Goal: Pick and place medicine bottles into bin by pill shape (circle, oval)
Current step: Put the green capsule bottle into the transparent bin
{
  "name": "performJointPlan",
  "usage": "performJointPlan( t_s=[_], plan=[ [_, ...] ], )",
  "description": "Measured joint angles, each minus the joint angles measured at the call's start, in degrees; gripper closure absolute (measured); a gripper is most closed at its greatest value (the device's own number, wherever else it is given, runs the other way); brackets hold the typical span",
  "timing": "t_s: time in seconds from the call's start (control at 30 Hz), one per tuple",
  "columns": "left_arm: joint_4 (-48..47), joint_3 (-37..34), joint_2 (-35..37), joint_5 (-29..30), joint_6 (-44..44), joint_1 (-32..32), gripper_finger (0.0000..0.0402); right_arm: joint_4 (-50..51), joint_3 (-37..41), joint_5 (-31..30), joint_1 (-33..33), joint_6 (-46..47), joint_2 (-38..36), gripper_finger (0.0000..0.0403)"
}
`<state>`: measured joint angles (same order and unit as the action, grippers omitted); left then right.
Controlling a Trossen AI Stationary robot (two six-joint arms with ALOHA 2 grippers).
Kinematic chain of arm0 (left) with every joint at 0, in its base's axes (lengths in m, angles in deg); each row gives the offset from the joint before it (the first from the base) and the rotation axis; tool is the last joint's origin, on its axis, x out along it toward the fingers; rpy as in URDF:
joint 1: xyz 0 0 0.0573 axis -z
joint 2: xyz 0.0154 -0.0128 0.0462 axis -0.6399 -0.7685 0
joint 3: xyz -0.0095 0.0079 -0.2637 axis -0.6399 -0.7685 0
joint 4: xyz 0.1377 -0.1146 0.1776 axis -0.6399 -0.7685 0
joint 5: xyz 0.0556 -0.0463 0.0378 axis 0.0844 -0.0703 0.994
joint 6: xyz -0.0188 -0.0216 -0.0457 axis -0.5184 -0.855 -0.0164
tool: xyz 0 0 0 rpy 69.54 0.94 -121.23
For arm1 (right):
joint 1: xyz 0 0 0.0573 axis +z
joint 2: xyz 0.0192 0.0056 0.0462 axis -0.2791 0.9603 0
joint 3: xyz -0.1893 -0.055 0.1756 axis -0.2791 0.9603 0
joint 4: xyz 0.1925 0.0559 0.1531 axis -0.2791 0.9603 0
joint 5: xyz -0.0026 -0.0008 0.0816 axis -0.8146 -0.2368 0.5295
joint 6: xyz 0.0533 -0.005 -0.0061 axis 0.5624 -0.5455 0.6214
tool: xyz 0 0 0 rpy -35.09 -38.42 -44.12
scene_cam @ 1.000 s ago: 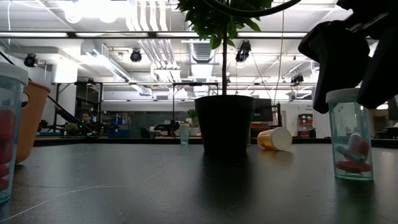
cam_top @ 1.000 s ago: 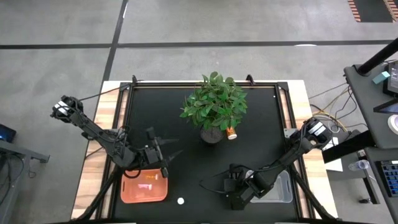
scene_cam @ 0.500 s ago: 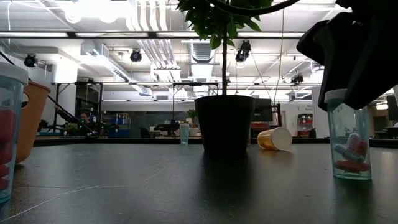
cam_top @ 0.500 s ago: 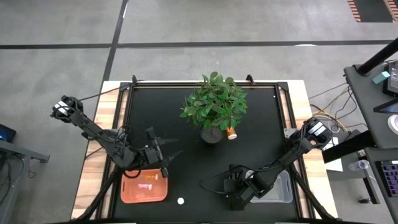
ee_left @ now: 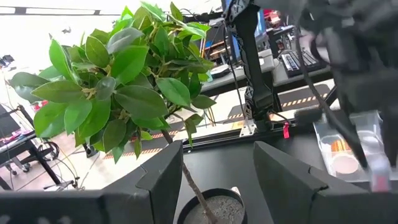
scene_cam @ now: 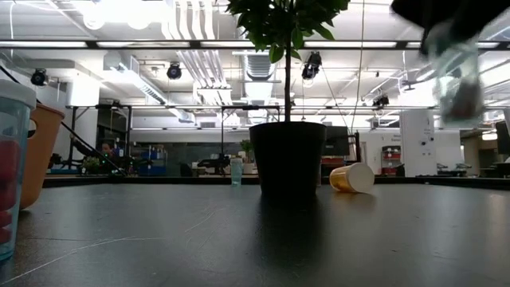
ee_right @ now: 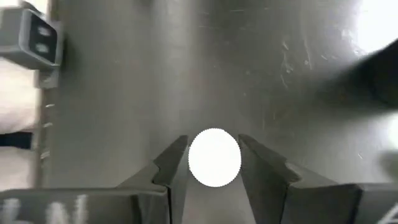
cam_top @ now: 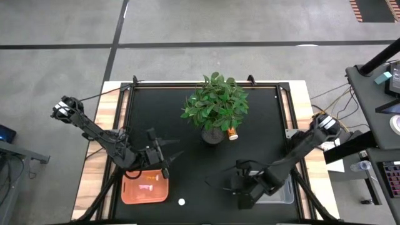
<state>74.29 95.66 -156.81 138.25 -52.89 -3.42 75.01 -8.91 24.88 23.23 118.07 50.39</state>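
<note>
Black table (cam_top: 187,125) with wooden side strips. Potted plant (cam_top: 215,106) near middle, toward far edge; orange bottle (cam_top: 232,133) on its side just beside pot. Orange bin (cam_top: 145,186) and clear bin (cam_top: 282,190) at near edge; white-capped bottle (cam_top: 182,202) between.

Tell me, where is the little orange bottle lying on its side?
In the high view, the orange bottle lies on the black table, just right of the plant's pot, about mid-table. The low view shows it tipped over beside the pot.

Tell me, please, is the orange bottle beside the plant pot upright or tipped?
Tipped: the orange bottle lies on its side beside the plant pot.
</note>
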Motion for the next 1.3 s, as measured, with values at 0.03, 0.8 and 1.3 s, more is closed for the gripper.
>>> performJointPlan(
  t_s=[0.03, 0.8, 1.3],
  plan=[
    [-0.01, -0.11, 0.0, 0.01, 0.01, 0.0, 0.0221, 1.18, -0.07, 0.0, 0.37, 1.01, -1.44, 0.0282],
    [0.07, -0.37, 0.11, 0.01, -0.09, -0.02, 0.0221, 19.04, 14.71, -7.67, 23.83, 34.12, -24.52, 0.0281],
    [0.09, -0.37, 0.13, 0.01, -0.11, 0.0, 0.0221, 16.5, 27.33, -7.55, 33.59, 45.09, -23.94, 0.028]
  ],
)
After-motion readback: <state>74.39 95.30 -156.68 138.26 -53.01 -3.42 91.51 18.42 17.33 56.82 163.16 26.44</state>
